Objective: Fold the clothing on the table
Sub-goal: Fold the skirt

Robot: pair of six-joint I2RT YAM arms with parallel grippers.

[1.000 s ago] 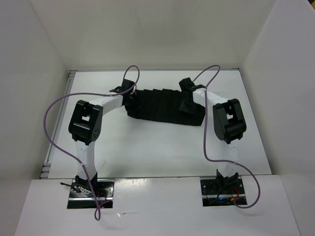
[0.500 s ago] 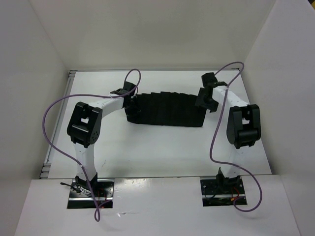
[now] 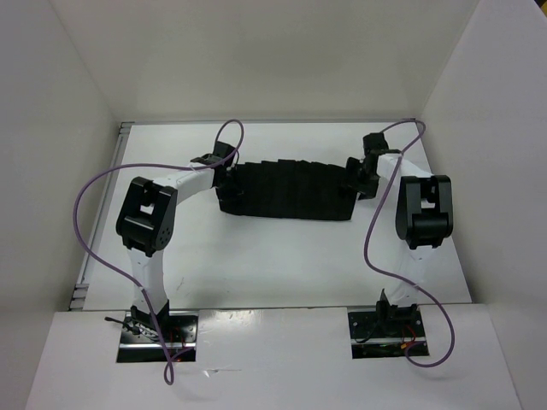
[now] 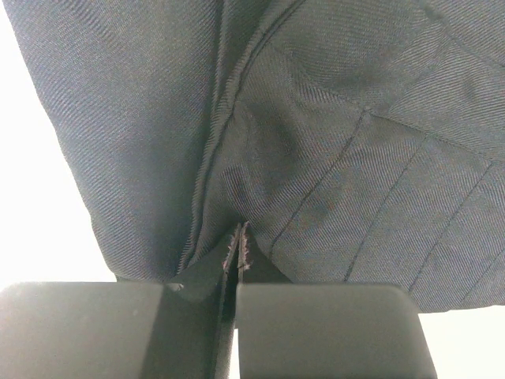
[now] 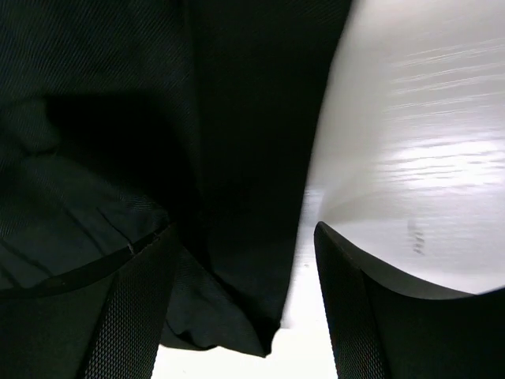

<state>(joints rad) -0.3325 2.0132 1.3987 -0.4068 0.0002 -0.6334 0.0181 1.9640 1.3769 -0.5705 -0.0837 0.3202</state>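
The black pleated clothing (image 3: 286, 192) lies stretched out as a long strip across the far half of the white table (image 3: 282, 256). At its left end my left gripper (image 3: 225, 173) is shut on the fabric. In the left wrist view the worn tips of the left gripper's closed jaws press on the clothing beside a seam. At the strip's right end my right gripper (image 3: 360, 175) stands open. In the right wrist view the right gripper (image 5: 245, 268) straddles the right edge of the clothing (image 5: 237, 158), its fingers (image 5: 126, 316) apart and not gripping.
White walls (image 3: 68, 128) close in the table on the left, back and right. Purple cables (image 3: 94, 222) loop from both arms. The arm bases (image 3: 158, 329) sit at the near edge. Bare table (image 5: 410, 118) lies right of the clothing.
The right gripper has opened, let go of the clothing and moved right from over the fabric to its right end. The left gripper stays shut on the left end.
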